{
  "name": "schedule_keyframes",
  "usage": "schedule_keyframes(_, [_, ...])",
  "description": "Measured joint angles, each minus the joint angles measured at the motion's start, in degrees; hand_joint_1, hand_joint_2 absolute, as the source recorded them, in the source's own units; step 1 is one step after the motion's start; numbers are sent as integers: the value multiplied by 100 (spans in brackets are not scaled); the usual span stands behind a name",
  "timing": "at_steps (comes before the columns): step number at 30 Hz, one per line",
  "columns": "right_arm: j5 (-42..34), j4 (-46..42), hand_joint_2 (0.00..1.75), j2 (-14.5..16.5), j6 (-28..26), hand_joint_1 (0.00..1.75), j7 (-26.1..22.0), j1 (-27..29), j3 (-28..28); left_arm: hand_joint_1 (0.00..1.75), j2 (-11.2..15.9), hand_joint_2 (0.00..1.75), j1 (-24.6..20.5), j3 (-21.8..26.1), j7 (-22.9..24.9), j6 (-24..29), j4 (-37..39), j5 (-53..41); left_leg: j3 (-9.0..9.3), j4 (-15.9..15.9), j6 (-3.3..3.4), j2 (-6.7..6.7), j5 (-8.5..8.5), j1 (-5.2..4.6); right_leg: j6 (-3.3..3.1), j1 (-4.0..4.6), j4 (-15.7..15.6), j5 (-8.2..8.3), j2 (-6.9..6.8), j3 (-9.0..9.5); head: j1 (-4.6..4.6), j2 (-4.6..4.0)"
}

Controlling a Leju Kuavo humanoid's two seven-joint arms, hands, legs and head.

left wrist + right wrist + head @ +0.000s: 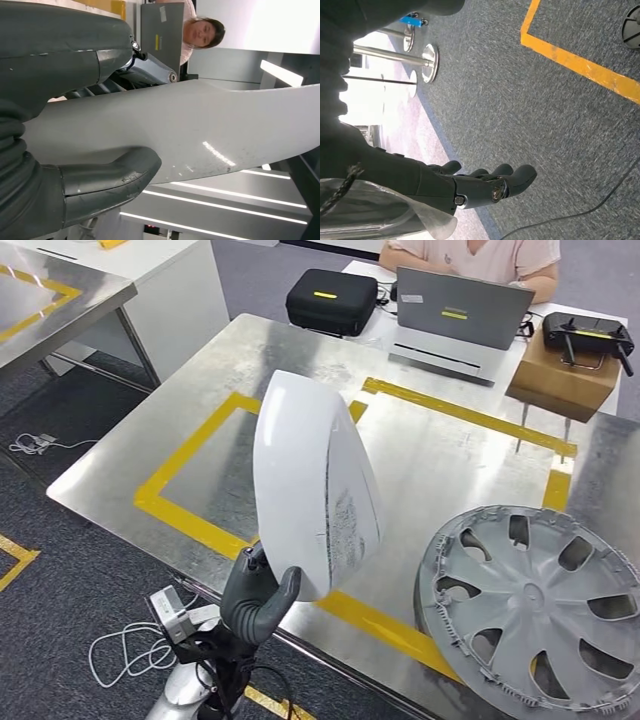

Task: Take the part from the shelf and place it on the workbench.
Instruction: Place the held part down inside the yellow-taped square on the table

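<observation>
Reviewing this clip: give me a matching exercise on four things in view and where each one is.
Things:
1. white part
2. hubcap
3. laptop
4. right hand

Places:
A. lying flat on the metal workbench
B. hanging above grey carpet
C. held by the left hand above the bench's near edge
D. open in front of a seated person

Pairs: 1-C, 2-A, 3-D, 4-B
</observation>
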Motion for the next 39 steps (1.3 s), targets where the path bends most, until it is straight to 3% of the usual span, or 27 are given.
schedule_keyframes(2, [-8, 0, 175, 21, 57, 0, 16, -2, -2, 175, -7, 175, -8, 4, 8, 1, 0, -5, 242, -532, 82, -1, 142, -32, 30, 12, 2, -6, 0, -10, 2, 0])
schedule_keyframes(6, [42, 0, 175, 35, 83, 0, 7, 1, -1, 175, -25, 175, -22, 31, 96, 126, 0, -183, 308, -727, 107, -4, 162, -17, 145, 2, 27, -54, -22, -56, 3, 0])
schedule_keyframes(8, [95, 0, 175, 35, 98, 0, -24, -1, 1, 175, -28, 175, -97, 55, 198, 347, 14, -452, 341, -804, 122, 4, 201, 13, 192, -4, 418, -303, -24, -251, 26, 0])
schedule_keyframes(10, [149, 0, 175, 32, 130, 0, -59, -1, 2, 175, -17, 175, -228, 131, 293, 558, 77, -660, 330, -810, 134, 10, 206, 5, 232, -12, 1146, -630, -25, -606, 42, 0])
schedule_keyframes(11, [173, 0, 175, 29, 144, 0, -74, 2, 2, 175, -10, 175, -298, 193, 329, 634, 130, -723, 327, -809, 135, 13, 205, 1, 248, -15, 1417, -700, -26, -743, 41, 0])
schedule_keyframes(12, [197, 0, 175, 24, 154, 0, -84, 6, 2, 175, -2, 175, -372, 261, 364, 719, 190, -802, 327, -806, 135, 15, 205, -2, 261, -15, 1499, -664, -26, -792, 41, 0])
schedule_keyframes(13, [218, 0, 175, 19, 159, 0, -90, 8, 2, 175, 3, 175, -451, 327, 401, 810, 250, -903, 330, -802, 134, 13, 204, -2, 267, -16, 1348, -519, -28, -725, 42, 0])
schedule_keyframes(15, [255, -1, 175, 4, 159, 0, -96, 3, 2, 175, 8, 175, -618, 436, 466, 972, 349, -1106, 336, -789, 120, 7, 197, -5, 261, -19, 594, -130, -36, -359, 43, 0])
schedule_keyframes(17, [278, -1, 175, -4, 159, 0, -98, -12, 3, 175, 13, 175, -767, 522, 503, 1062, 422, -1234, 314, -751, 80, 1, 185, -30, 218, -16, 20, 42, -32, -63, 37, 0])
schedule_keyframes(20, [308, -2, 175, -10, 158, 0, -104, -12, 5, 175, 36, 175, -919, 585, 613, 1237, 526, -1502, 285, -718, 13, 1, 179, -40, 128, -9, -81, 50, -19, -2, 37, 0])
schedule_keyframes(22, [337, -2, 175, -15, 159, 0, -99, -11, 8, 175, 67, 175, -1052, 593, 716, 1422, 634, -1788, 221, -551, -51, 2, 51, -25, 67, -29, -96, 65, -27, 10, 19, 0])
schedule_keyframes(25, [378, -2, 175, -22, 169, 0, -101, -17, 14, 175, 148, 175, -1327, 610, 869, 1783, 929, -2321, -222, 437, -152, 2, -433, 29, 13, -42, -103, 71, -39, 15, -8, 0])
schedule_keyframes(26, [383, -2, 175, -25, 173, 0, -103, -17, 16, 175, 188, 175, -1413, 615, 943, 1978, 1058, -2607, -377, 761, -171, 3, -529, 49, 11, -42, -101, 70, -38, 16, -6, 0])
schedule_keyframes(27, [385, -2, 175, -27, 176, 0, -103, -17, 18, 175, 232, 175, -1493, 617, 1034, 2198, 1188, -2946, -460, 916, -182, 3, -520, 67, 10, -43, -100, 69, -34, 19, -8, 0])
schedule_keyframes(28, [385, -2, 175, -30, 182, 0, -99, -17, 19, 175, 278, 175, -1577, 618, 1135, 2416, 1312, -3310, -443, 846, -185, 3, -398, 82, 12, -43, -99, 67, -29, 26, -7, 0])
schedule_keyframes(30, [385, -2, 175, -32, 207, 0, -84, -19, 29, 175, 375, 175, -1766, 616, 1328, 2762, 1558, -3958, -152, 156, -171, 3, 22, 98, 29, -47, -97, 56, -22, 46, -6, 0])
schedule_keyframes(32, [385, -2, 175, -35, 240, 0, -68, -25, 45, 175, 468, 175, -1944, 614, 1443, 2947, 1785, -4322, 127, -490, -142, 2, 246, 86, 73, -34, -88, 44, -14, 34, -3, 0])
schedule_keyframes(36, [385, -2, 175, -49, 258, 0, -55, -28, 79, 175, 599, 175, -2129, 614, 1628, 3071, 2118, -4738, 181, -693, -35, -6, 243, 65, 199, -37, -87, 25, -23, -16, 4, 0])
schedule_keyframes(38, [385, -2, 175, -63, 253, 0, -52, -29, 108, 175, 664, 175, -2248, 609, 1860, 3187, 2296, -5237, 195, -732, 38, -1, 266, 77, 238, -47, 210, -172, -28, -174, 22, 0])
schedule_keyframes(39, [385, -2, 175, -72, 253, 0, -52, -29, 126, 175, 704, 175, -2324, 603, 2014, 3249, 2408, -5568, 194, -737, 62, 2, 269, 74, 244, -50, 545, -341, -28, -347, 32, 0])
